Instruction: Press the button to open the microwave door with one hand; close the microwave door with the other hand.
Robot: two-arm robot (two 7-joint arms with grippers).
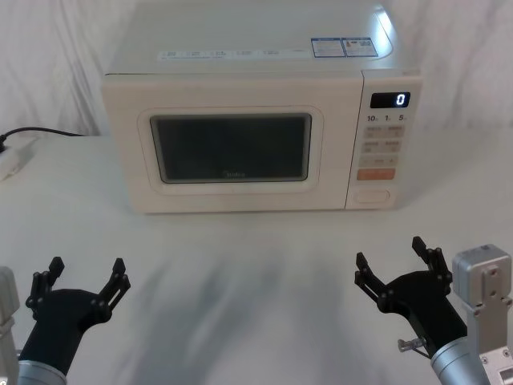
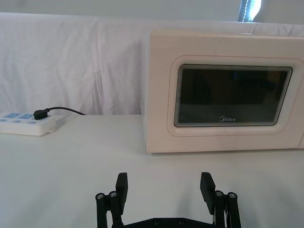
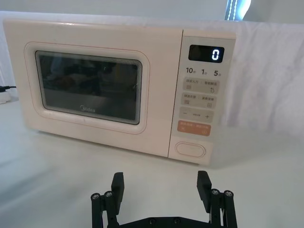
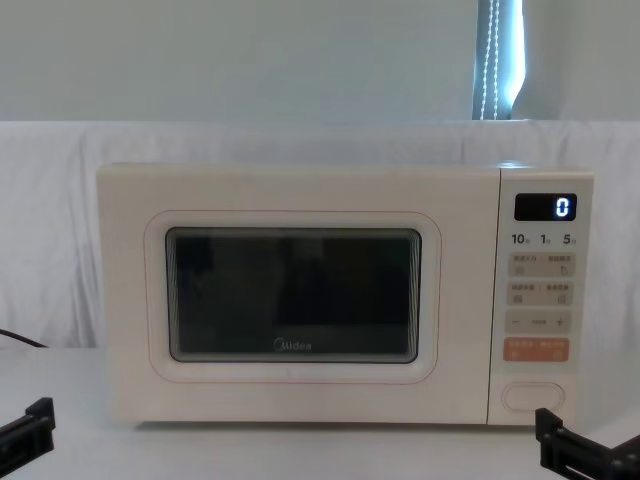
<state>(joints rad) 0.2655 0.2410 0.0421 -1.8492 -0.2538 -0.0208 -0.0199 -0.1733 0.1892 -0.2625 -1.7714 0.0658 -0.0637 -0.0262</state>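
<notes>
Facing you across the white table (image 1: 256,265) stood the cream microwave (image 1: 240,60), and its microwave door (image 1: 232,148) was shut flush against the body, the dark mesh window taking up most of the panel with the grey logo low on the glass. You had the door on the left part of the front and the narrow control panel (image 1: 383,140) on the right part. On that panel the display (image 1: 390,100) read a lit 0, below it sat rows of small pale keys, then the orange key strip (image 1: 375,174), and at the very bottom the button (image 1: 372,195), a wide oval cream key (the largest one there). Nothing was touching the button.

Your right gripper (image 1: 389,258) hung low over the table in front of the control panel, well apart from the microwave, with its black fingers spread wide and nothing between them. From its wrist camera you saw those same fingers parted, pointing toward the button (image 3: 191,149) and the door (image 3: 90,88).

Your left gripper (image 1: 86,274) sat low at the near left of the table, also well short of the microwave, its fingers likewise spread wide and empty. Its wrist camera looked at the door's window and, off to the side on the table, a white power strip (image 2: 26,123) with a black plug in it.
</notes>
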